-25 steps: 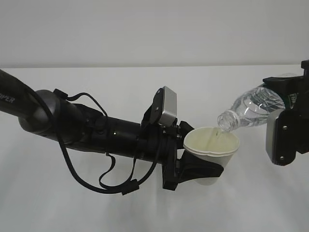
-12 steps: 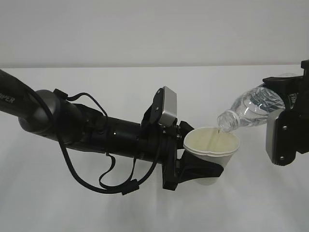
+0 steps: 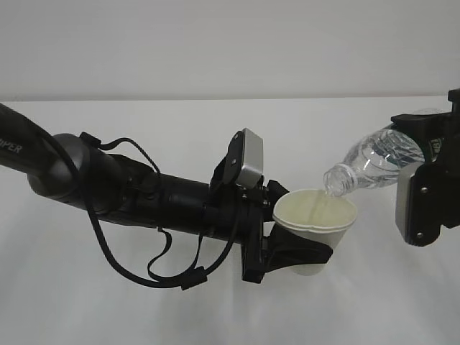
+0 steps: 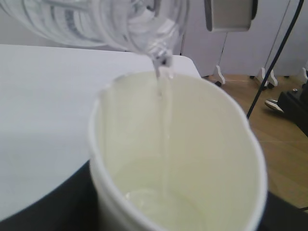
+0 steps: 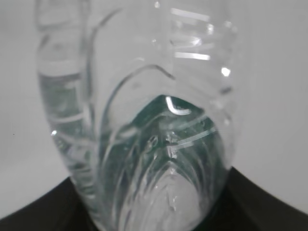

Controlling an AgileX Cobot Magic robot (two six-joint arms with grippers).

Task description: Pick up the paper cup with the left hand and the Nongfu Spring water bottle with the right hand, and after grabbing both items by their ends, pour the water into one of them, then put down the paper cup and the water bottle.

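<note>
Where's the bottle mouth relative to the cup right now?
In the exterior view, the bottle mouth hangs just above the paper cup rim's right rear side, right of centre, tilted down-left.

My left arm stretches across the lower left of the frame toward the centre, its left pincer (image 3: 305, 248) clamped round the paper cup (image 3: 315, 219). My right pincer (image 3: 431, 180) enters at the right edge, gripping the tilted Nongfu Spring water bottle (image 3: 374, 162) by its base.
</note>
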